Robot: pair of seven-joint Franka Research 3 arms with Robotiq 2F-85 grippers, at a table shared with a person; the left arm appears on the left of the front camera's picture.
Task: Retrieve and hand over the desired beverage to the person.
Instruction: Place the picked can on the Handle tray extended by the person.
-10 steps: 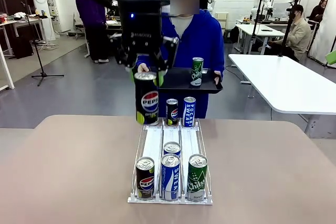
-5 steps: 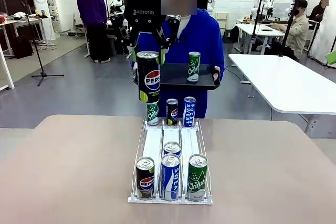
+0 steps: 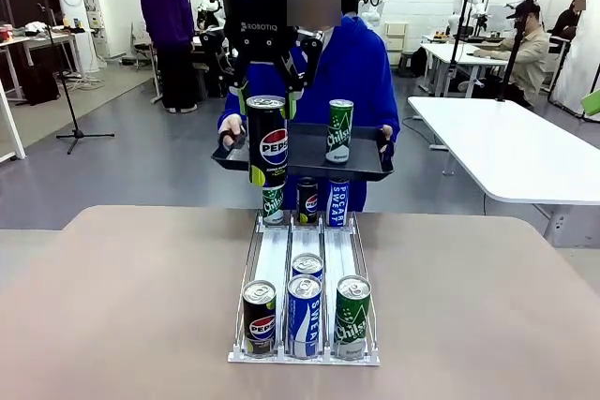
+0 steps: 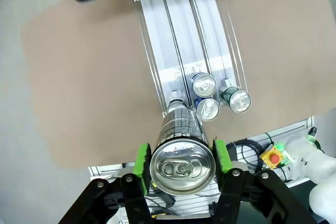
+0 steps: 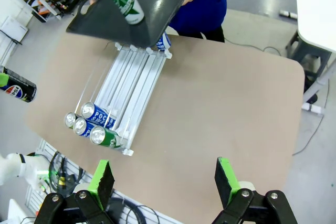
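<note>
Front view, left hand (image 3: 267, 91) gripping Pepsi can (image 3: 267, 142), Chilsung can (image 3: 339, 131) on tray (image 3: 309, 152)

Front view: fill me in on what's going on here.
The left claw holds a black Pepsi can in the air, in front of the black tray that the person in blue holds out. A green can already stands on the tray. The right claw hangs open above the table.

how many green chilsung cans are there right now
3: one on the person's tray, one at the rack's near end in the right lane, one at the far end of the left lane. More may be hidden.
</note>
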